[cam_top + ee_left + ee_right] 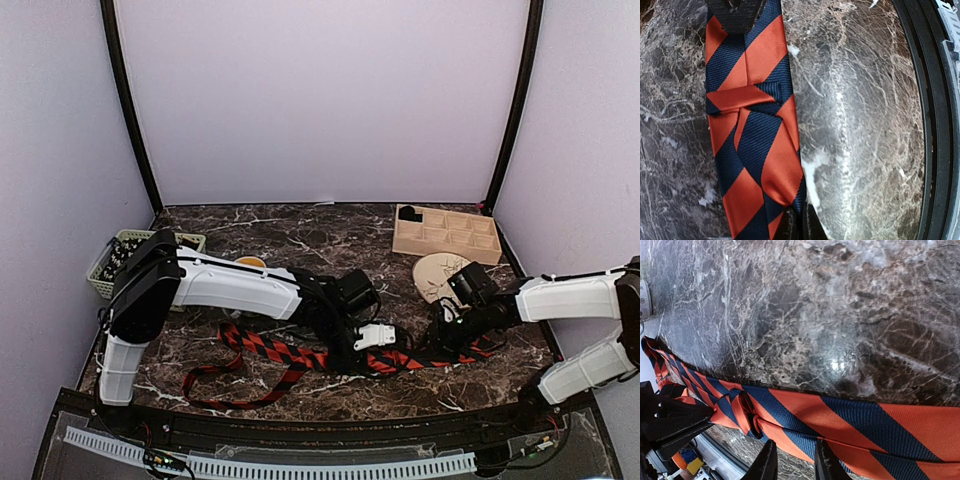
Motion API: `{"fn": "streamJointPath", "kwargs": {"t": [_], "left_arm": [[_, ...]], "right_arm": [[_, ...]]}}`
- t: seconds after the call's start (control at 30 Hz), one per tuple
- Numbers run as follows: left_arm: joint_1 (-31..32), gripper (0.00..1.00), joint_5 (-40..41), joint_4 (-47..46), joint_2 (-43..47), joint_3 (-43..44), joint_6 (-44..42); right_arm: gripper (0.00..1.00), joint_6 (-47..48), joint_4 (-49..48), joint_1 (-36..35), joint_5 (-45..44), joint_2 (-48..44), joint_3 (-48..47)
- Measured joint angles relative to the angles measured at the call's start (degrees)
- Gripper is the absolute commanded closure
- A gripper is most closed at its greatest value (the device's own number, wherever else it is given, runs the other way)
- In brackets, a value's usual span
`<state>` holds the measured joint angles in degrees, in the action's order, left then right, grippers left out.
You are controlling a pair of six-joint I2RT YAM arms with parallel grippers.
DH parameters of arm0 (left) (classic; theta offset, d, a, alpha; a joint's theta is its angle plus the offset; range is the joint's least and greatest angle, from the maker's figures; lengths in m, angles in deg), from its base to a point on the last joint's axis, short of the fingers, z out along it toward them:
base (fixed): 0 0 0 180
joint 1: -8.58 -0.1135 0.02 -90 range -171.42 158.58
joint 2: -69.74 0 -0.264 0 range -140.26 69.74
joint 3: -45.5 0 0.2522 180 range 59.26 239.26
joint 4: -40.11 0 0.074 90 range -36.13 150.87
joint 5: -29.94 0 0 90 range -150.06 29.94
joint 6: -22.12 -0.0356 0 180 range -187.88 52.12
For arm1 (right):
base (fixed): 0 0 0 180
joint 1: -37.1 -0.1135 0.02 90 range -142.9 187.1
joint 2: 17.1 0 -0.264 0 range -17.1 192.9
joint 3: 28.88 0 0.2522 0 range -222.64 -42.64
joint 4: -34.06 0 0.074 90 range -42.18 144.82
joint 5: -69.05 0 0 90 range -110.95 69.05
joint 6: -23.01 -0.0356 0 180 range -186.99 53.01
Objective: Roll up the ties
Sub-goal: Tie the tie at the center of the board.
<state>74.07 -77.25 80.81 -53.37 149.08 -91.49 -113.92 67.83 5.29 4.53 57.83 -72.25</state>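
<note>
1. The left gripper was clenched tight, its tips pinching the striped tie right beside a small fold in the cloth.
2. The right gripper stood with its jaws a narrow gap apart, straddling the tie's near edge. Cloth showed in the gap, but whether the fingers pressed it could not be told.
3. The two grippers met close together right of the table's middle, with the small fold lying between them.
4. In the left wrist view the tie lay flat on the stone. It was doubled over on itself, with one orange band running crosswise over the slanting orange-and-navy stripes.
5. The tie ran along the near part of the marble table, from a loose loop at the near left, under the left arm, to a little past the right gripper.
6. A basket sat at the far left edge, behind the left arm, holding dotted ties, dark with pale spots.
7. A wooden tray with several compartments stood at the far right.
8. A round wooden disc lay just in front of the tray, near the right arm.
</note>
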Motion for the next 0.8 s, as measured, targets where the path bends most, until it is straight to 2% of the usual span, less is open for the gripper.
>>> {"fn": "streamJointPath", "kwargs": {"t": [0.37,0.8], "left_arm": [[0.0,0.97,0.7,-0.2,-3.8,5.7,0.6],[0.0,0.95,0.1,-3.1,-6.6,7.7,2.4]], "right_arm": [[0.76,0.7,0.0,0.0,0.0,0.5,0.0],[0.73,1.5,0.2,0.0,0.1,0.4,-0.4]]}}
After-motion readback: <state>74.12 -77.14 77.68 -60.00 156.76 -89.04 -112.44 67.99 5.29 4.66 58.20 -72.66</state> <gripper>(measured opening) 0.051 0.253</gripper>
